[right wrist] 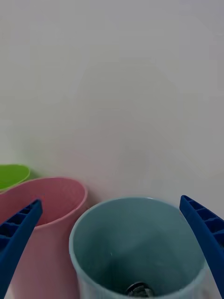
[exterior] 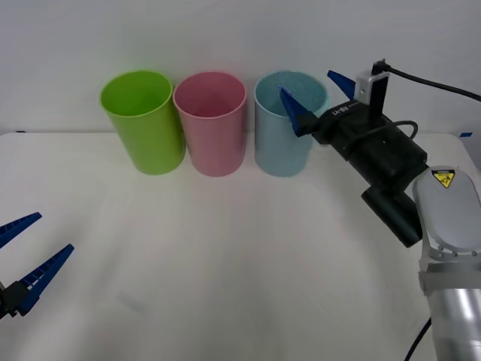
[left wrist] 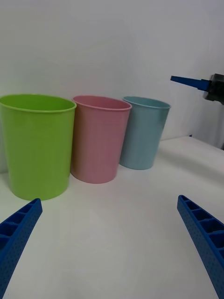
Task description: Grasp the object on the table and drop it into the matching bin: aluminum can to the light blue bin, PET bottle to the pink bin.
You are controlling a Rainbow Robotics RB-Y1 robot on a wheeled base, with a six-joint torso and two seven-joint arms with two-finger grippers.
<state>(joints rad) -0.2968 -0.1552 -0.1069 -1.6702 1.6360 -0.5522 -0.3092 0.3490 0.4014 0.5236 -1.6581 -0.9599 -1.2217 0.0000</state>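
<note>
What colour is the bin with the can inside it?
Light blue bin; the can shows best in the right wrist view.

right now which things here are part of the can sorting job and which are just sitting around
Part of the job:
- small silver metal drink can, lying at the bottom of the tall light blue plastic bin
- tall pink plastic bin
- right tool, open above the light blue bin
- plain white table

Just sitting around:
- tall lime green plastic bin
- left tool, open, raised near the table's edge
</note>
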